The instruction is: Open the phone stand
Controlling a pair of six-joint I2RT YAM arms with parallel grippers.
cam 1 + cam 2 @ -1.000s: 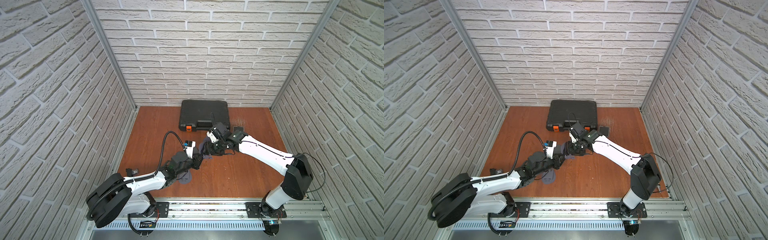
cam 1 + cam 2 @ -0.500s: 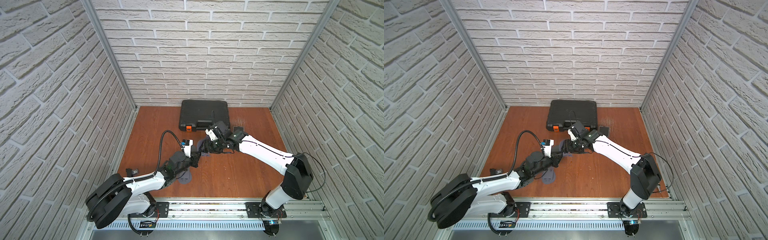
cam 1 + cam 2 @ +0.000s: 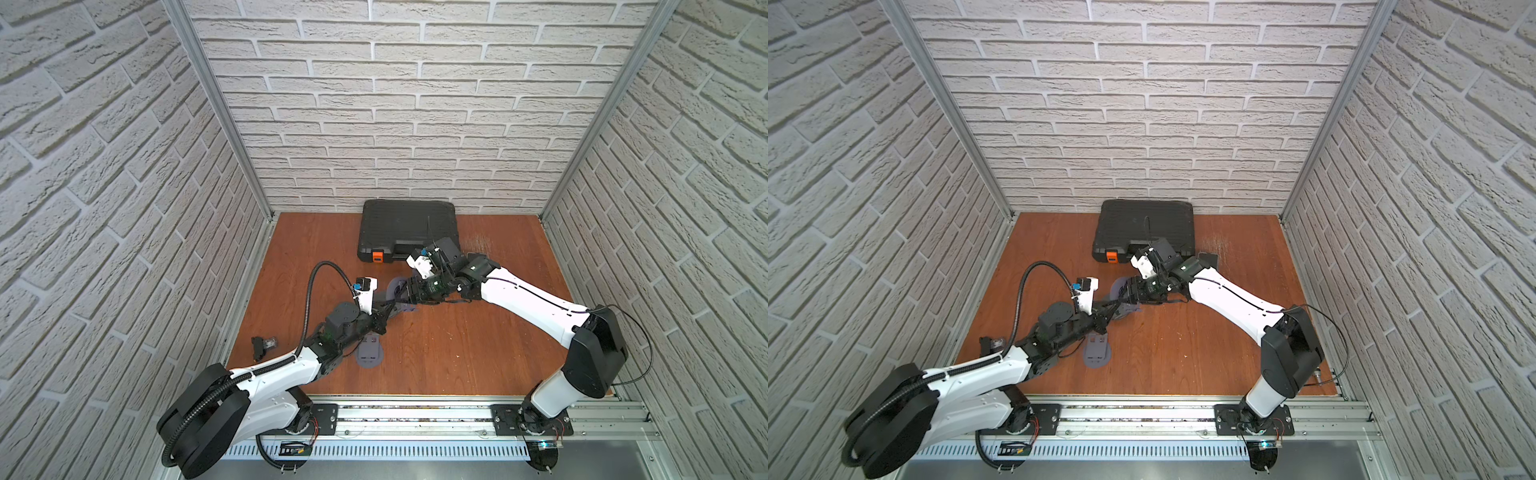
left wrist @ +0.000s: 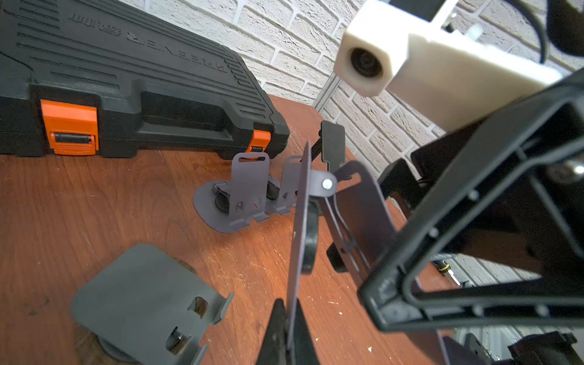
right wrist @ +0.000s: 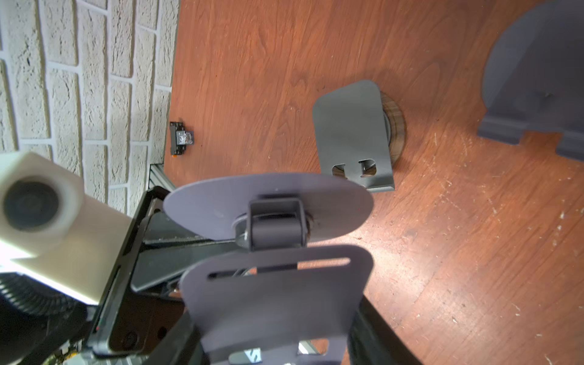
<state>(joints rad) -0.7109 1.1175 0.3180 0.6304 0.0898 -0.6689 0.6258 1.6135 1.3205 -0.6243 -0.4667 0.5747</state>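
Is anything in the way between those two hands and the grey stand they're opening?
Nothing visible. Both grip the phone stand: the left hand pinches its round base, the right hand holds its back plate.

Both top views: high over front rail [image 3: 415, 415], steeply down on whole table [image 3: 457, 340] twd back wall [image 3: 395, 124]; near-identical. Left wrist cam: low, close, faces tool case [image 4: 126, 79]. Right wrist cam: close, down on table twd side wall [image 5: 79, 79]. Wrist views share phone stand [image 5: 205, 205] & folded stand [image 5: 350, 132].

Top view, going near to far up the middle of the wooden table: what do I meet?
Folded grey phone stand lying flat → grey phone stand held off the table → black plastic tool case with orange latch.
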